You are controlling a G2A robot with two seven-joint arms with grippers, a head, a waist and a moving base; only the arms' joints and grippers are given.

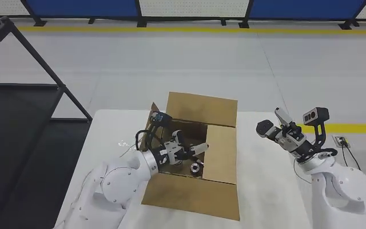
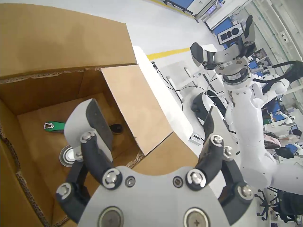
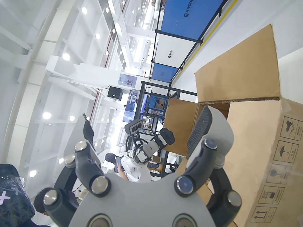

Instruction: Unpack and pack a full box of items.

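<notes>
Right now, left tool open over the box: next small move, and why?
Probably lower the left tool toward the round metal disc. The tool is open and empty above the cardboard box, and the disc lies unobstructed on the box floor, close below it.

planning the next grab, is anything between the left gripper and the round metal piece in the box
Nothing visible does. The left gripper hangs open over the box, the round metal piece bare on its floor below; the green item lies apart.

White table (image 1: 269,177) — blue panels (image 1: 80,7)
</notes>
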